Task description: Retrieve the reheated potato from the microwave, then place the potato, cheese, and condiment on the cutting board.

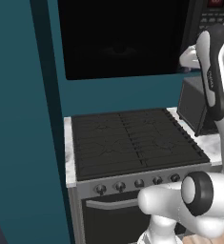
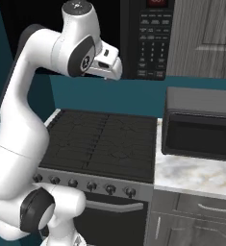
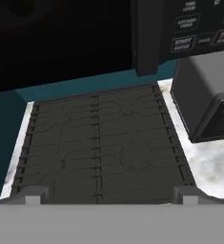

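Teal walls back a simulated kitchen where a black stove (image 1: 132, 143) sits level with a marbled desk (image 2: 196, 175) to its right. Above the stove hangs the microwave (image 1: 123, 38), black and wide, its keypad (image 2: 152, 43) at the right side. Its door looks closed: in the left base view the dark front runs flat and unbroken, and a faint round dish-like shape with a dark lump on it can be made out behind it. A smaller grey box oven (image 2: 201, 125) stands on the desk at the edge next to the stove.

The arm is raised, with the tool (image 2: 115, 67) up at the level of the microwave's lower edge, just in front of the seam between door and keypad. In the hand view the two fingertips (image 3: 33, 194) stand well apart at the bottom corners, so the tool is wide, with nothing between the tips.

By my reading the task is at its very start. The door is not yet open, so the potato, presumably inside, is at most a faint shape and I cannot say clearly how it looks or lies. Cheese, condiment and board are nowhere in these pictures, so their places are unknown.

What is left is everything: open the door, reach in for the potato, carry it to the board, then bring the cheese and the bottle. The step in hand appears to be the approach to the door. The tool is near the keypad side, so I judge the door will have to be swung out from that side.
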You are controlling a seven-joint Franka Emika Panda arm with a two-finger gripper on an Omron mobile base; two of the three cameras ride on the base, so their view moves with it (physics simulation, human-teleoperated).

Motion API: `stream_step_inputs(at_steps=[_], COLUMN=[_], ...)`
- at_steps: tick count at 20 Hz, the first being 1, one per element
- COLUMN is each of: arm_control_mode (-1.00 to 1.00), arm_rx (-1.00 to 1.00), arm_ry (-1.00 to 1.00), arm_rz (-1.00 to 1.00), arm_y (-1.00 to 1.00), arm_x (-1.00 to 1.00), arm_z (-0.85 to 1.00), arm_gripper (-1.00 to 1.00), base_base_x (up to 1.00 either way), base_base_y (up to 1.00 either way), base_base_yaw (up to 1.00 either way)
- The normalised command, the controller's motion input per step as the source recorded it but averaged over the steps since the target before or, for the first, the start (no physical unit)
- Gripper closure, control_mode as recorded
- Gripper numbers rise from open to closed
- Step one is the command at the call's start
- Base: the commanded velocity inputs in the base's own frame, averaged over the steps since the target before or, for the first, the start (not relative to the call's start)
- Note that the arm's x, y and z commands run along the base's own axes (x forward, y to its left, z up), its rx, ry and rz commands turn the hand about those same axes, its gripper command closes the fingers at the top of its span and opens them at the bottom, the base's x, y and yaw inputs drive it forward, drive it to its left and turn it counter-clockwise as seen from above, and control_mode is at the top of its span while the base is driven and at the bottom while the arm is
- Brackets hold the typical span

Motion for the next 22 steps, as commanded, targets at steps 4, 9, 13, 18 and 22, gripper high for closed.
stream_step_inputs(at_steps=[4, 9, 13, 18, 22], arm_control_mode=[-1.00, -1.00, -1.00, -1.00, -1.00], arm_rx=[-0.05, -0.01, 0.00, 0.00, 0.00], arm_ry=[-0.12, -0.20, -0.19, -0.03, 0.00], arm_rz=[0.04, 0.07, 0.08, 0.04, 0.00], arm_y=[-0.21, -0.19, -0.09, -0.04, -0.08], arm_x=[0.12, 0.23, 0.24, 0.35, 0.39], arm_z=[0.14, 0.13, 0.04, 0.07, 0.11], arm_gripper=[-1.00, -1.00, -1.00, -1.00, -1.00], base_base_x=[0.00, 0.00, 0.00, 0.00, 0.00], base_base_y=[0.00, 0.00, 0.00, 0.00, 0.00], base_base_yaw=[0.00, 0.00, 0.00, 0.00, 0.00])
